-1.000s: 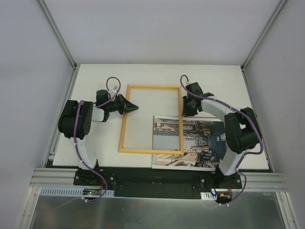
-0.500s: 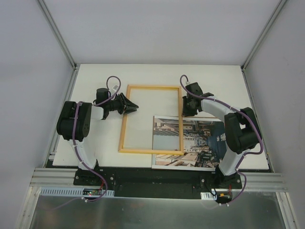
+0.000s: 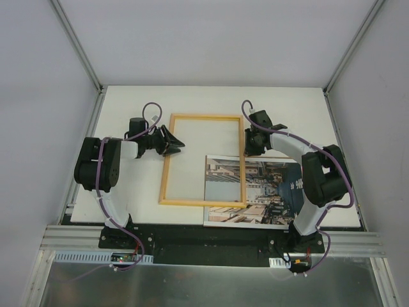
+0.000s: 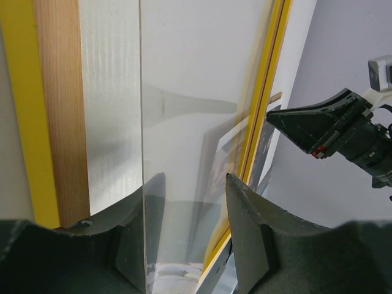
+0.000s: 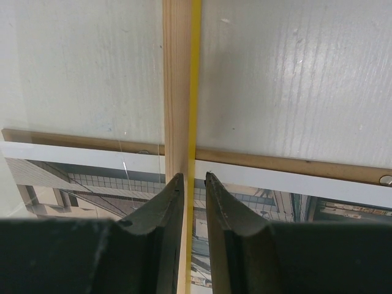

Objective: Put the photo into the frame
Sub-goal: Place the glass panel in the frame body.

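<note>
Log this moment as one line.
left gripper: open, at frame left side | right gripper: shut on frame right rail | photo: face up, partly under frame, not yet inserted

Bare table [image 3: 287,109] gives passage behind the frame [image 3: 204,116] and at the far right. The right gripper [image 3: 246,152] grips the frame's right rail and blocks that side. The left gripper [image 3: 179,146] crowds the left rail. The photo [image 3: 268,192], tucked under the frame, covers the near-right corner.

No legible text, labels, brands or numbers in any view. Photo [image 3: 262,192]: pale marks on the dark blue patch near its right edge, unreadable.
</note>
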